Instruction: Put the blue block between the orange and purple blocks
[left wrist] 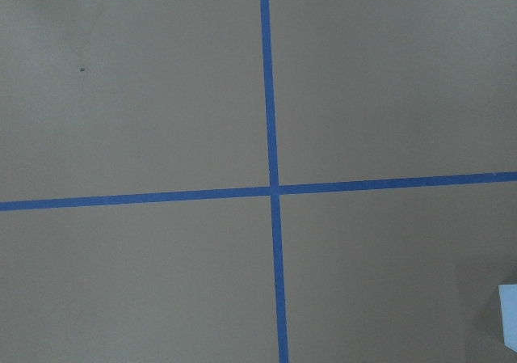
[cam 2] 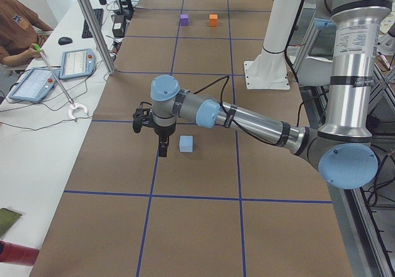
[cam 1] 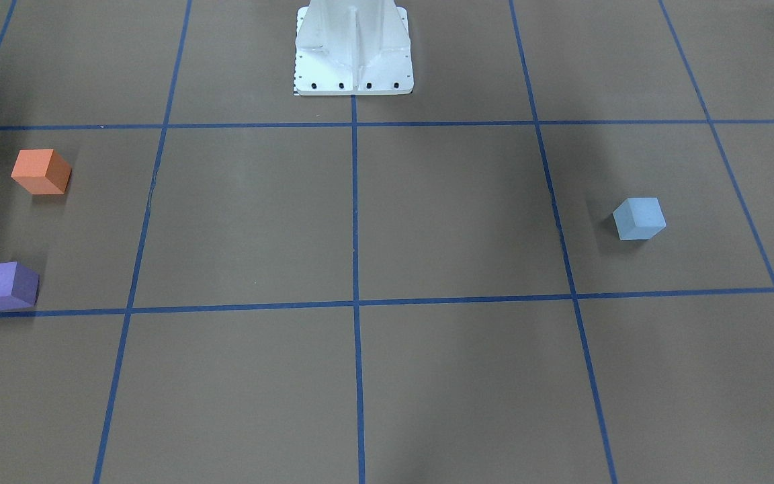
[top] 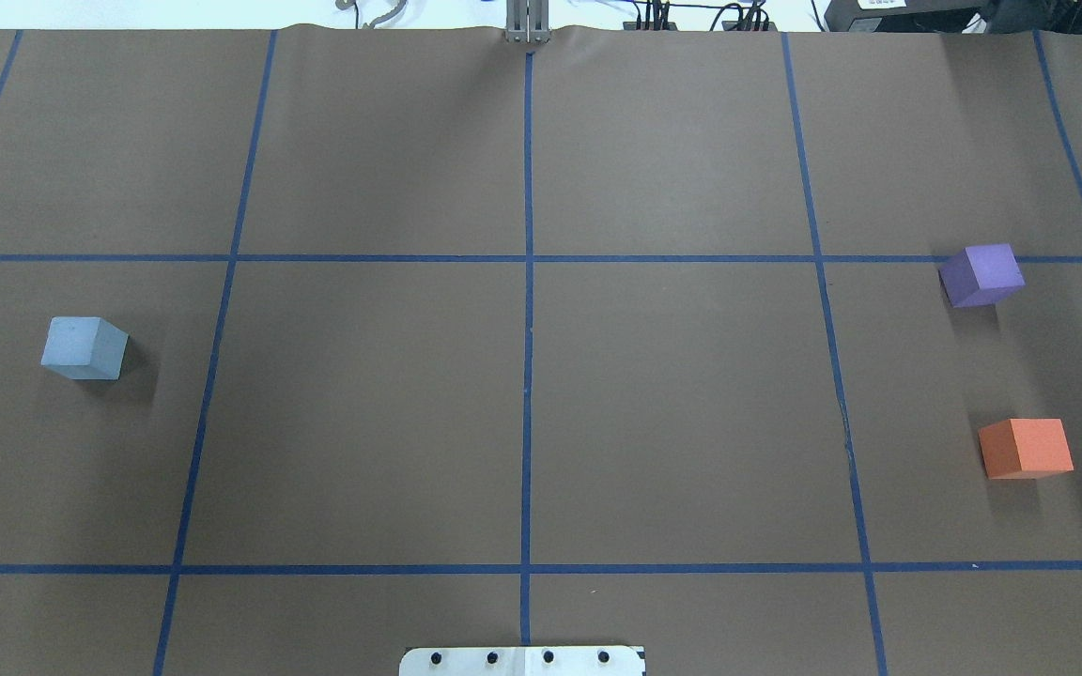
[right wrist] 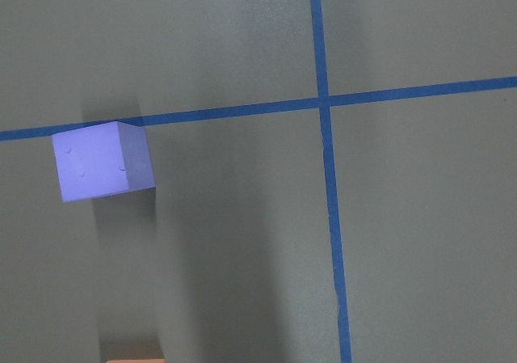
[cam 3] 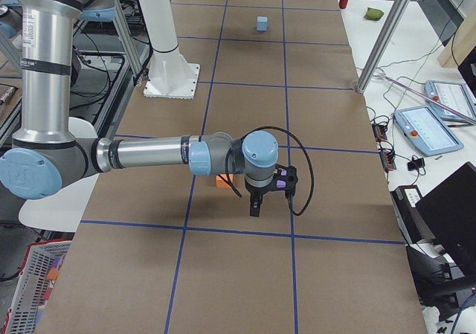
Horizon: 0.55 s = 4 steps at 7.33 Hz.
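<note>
The light blue block (cam 1: 639, 218) sits alone on the robot's left half of the table (top: 84, 347). The orange block (top: 1026, 448) and the purple block (top: 981, 274) stand apart on the robot's right side, with a bare gap between them. In the exterior left view my left gripper (cam 2: 162, 147) hangs just beside the blue block (cam 2: 186, 144), toward the table's left edge. In the exterior right view my right gripper (cam 3: 254, 207) hovers near the orange block (cam 3: 223, 179). The right wrist view shows the purple block (right wrist: 101, 161). I cannot tell whether either gripper is open or shut.
The white robot base plate (top: 522, 660) sits at the table's near edge. Blue tape lines (top: 528, 376) divide the brown table into squares. A side desk with tablets (cam 2: 75, 63) and metal posts (cam 2: 92, 24) runs along the table's far edge.
</note>
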### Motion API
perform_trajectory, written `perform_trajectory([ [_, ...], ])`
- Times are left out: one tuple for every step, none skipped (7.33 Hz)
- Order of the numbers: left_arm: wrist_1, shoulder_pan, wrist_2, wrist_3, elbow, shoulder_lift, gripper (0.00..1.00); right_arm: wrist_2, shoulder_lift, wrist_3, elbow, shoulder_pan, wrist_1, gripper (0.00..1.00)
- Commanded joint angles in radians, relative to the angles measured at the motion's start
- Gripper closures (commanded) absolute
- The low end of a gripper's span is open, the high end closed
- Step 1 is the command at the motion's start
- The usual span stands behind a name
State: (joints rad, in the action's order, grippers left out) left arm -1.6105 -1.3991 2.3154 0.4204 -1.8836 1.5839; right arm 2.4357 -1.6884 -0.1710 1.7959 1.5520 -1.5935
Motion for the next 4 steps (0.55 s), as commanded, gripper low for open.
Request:
perform_trajectory([
  [-0.12,0.177,-0.039,0.264,-0.049,-0.018,0.0,-0.001,0.0,-0.001,-0.006,-0.001,0.001,0.0],
  [-0.241,0.286,-0.127,0.408,-0.049,-0.051,0.0,-0.003,0.0,-0.001,-0.006,-0.001,0.0,0.0],
  [-0.335,0.401,-0.218,0.51,-0.04,-0.071,0.0,-0.007,0.0,-0.001,-0.007,-0.006,-0.002,0.0],
  [-0.342,0.457,-0.269,0.521,-0.029,-0.071,0.0,-0.01,0.001,-0.001,-0.007,-0.01,-0.002,0.0],
])
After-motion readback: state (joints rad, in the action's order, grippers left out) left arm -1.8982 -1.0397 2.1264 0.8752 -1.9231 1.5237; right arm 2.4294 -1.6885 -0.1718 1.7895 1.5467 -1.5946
